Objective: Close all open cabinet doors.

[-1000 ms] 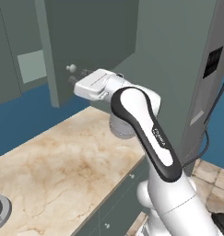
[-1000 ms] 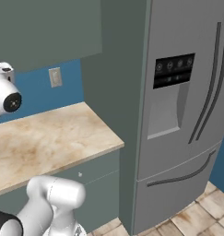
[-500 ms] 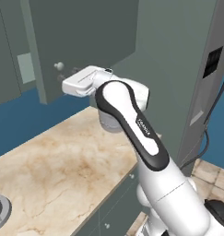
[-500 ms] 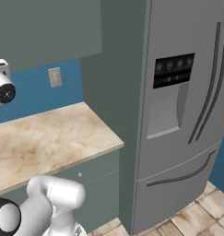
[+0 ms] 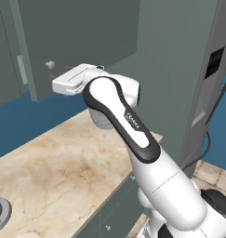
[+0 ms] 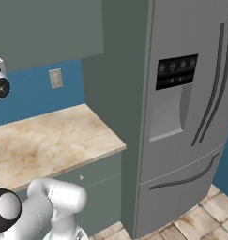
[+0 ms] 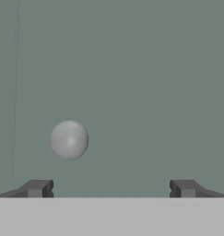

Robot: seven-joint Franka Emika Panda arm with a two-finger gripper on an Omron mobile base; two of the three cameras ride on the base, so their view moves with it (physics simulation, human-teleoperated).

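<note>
We are working on the big cabinet door up above the counter, and we think the job is close to done here but not finished. In the left base view the door looks almost flat with the cabinet beside it, with just a thin edge sticking out on its left side, so it may need one more little push. We cannot tell from here if any other doors in the kitchen are open. Our white arm goes up from the lower right, bends at the big round joint, and reaches out level over the counter toward the door. The hand is right up at the lower corner of the door. In the hand view the door fills the space straight ahead of our fingers. The fingers are spread wide apart and hold nothing. The small round knob sits just ahead of them, nearer to the left finger than to the right one. We cannot tell if the fingers touch the door yet.
</note>
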